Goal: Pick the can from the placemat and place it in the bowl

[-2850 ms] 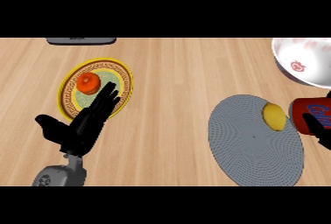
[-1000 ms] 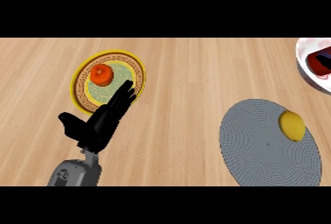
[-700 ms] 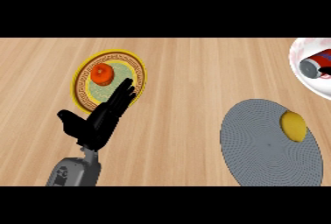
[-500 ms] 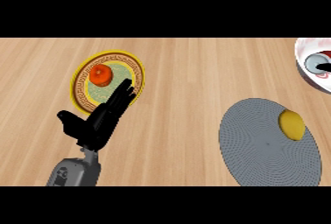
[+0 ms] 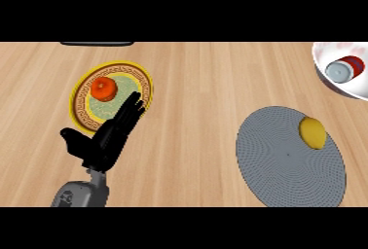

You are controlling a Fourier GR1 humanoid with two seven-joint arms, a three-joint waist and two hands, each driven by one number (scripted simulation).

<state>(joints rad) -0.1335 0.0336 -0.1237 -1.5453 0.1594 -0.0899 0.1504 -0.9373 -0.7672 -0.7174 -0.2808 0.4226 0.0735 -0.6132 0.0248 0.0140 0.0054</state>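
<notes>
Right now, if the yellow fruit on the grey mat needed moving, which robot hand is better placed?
Probably the left robot hand: only it is in view, open, though the yellow fruit on the placemat lies far right.

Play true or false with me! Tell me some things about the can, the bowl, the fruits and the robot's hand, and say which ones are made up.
1. The can lies inside the white bowl. True.
2. The yellow fruit sits on the yellow-rimmed plate. False: it rests on the grey placemat, near its upper right edge.
3. The left hand is open, with straight fingers. True.
4. The left hand is holding the orange fruit. False: the fruit lies on the plate, and the hand holds nothing.
5. The right hand is over the placemat. False: no right hand shows in the head view.
</notes>
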